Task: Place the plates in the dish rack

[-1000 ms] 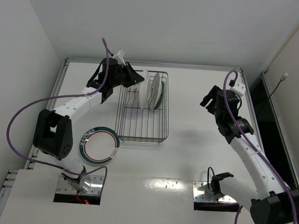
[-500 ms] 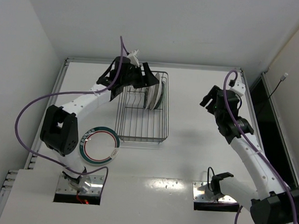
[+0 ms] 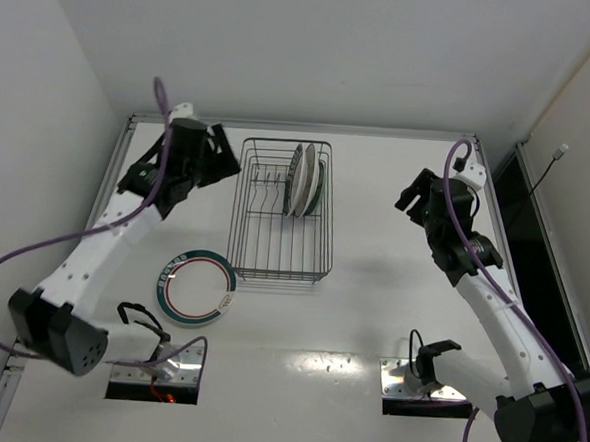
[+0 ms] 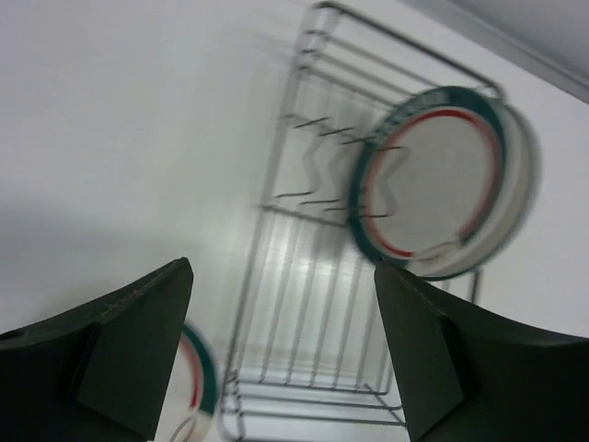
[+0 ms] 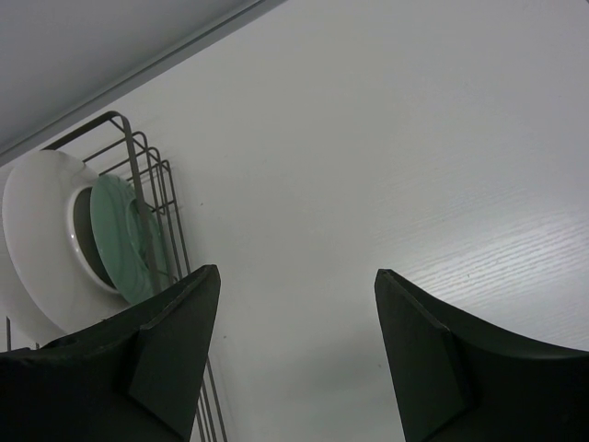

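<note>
The dish rack [image 3: 278, 275] stands at the middle back of the table. Three plates [image 3: 307, 180] stand upright in its far end, side by side. In the left wrist view the nearest one [image 4: 433, 184] shows a green rim and a red ring, and the rack [image 4: 304, 276] lies ahead of the jaws. Another green-rimmed plate [image 3: 197, 287] lies flat on the table left of the rack's near end. My left gripper [image 3: 229, 157] hangs open and empty just left of the rack's far end. My right gripper [image 3: 409, 198] is open and empty, well right of the rack.
White walls close in the table at the back and on both sides. The right wrist view shows the rack's end [image 5: 138, 166] with the upright plates [image 5: 37, 239] at far left, and bare white table under the jaws.
My left gripper opened, let go of a plate in the rack's far end, and drew back to the left. The right arm has not moved.
</note>
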Motion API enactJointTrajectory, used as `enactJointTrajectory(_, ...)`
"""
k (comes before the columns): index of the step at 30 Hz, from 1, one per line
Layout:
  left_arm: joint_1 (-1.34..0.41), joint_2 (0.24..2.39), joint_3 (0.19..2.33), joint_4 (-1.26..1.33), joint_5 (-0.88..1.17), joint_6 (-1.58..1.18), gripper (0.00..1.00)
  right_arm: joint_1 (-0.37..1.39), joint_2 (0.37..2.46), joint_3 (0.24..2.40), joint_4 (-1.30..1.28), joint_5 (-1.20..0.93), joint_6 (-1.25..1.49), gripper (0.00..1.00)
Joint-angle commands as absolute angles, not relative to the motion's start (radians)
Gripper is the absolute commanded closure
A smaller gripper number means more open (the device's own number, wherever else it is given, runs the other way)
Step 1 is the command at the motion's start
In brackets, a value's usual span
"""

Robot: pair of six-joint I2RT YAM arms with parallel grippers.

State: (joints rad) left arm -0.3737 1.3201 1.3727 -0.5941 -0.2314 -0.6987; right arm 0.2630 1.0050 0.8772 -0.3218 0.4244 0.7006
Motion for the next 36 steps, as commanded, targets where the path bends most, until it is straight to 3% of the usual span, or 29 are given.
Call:
enactJointTrajectory(1,-0.341,1.203,1.26,-0.92,-0.42,-0.848,0.22,0.256,0.989,0.884,-0.272,0.402,0.71,0.35)
enactJointTrajectory(3,-0.341,1.134,1.174,-0.989,-0.433,-0.957,0.26,0.256,0.989,0.873,-0.272,0.402,0.71,0.35)
enactJointTrajectory(4,-0.341,1.109,1.142,-1.026,-0.433,-0.988,0.36,0.256,0.989,0.873,-0.272,0.391,0.719,0.35)
enactJointTrajectory(5,-0.341,1.088,1.074,-1.026,-0.433,-1.029,0.63,0.256,0.989,0.873,-0.272,0.391,0.719,0.35)
enactJointTrajectory(6,-0.341,1.06,1.04,-1.026,-0.41,-1.041,0.72,0.256,0.989,0.864,-0.261,0.381,0.719,0.35)
enactJointTrajectory(11,-0.269,1.071,0.833,-0.876,-0.25,-1.043,0.98,0.256,0.989,0.864,-0.261,0.371,0.719,0.35)
enactJointTrajectory(14,-0.23,1.133,0.793,-0.786,-0.149,-1.043,1.0,0.256,0.989,0.864,-0.271,0.383,0.719,0.35)
enactJointTrajectory(23,-0.158,1.425,0.802,-0.664,-0.135,-1.009,1.0,0.247,0.98,0.873,-0.281,0.39,0.719,0.35)
enactJointTrajectory(36,-0.069,1.775,1.067,-0.612,-0.325,-0.973,1.0,0.198,0.971,0.862,-0.281,0.348,0.719,0.35)
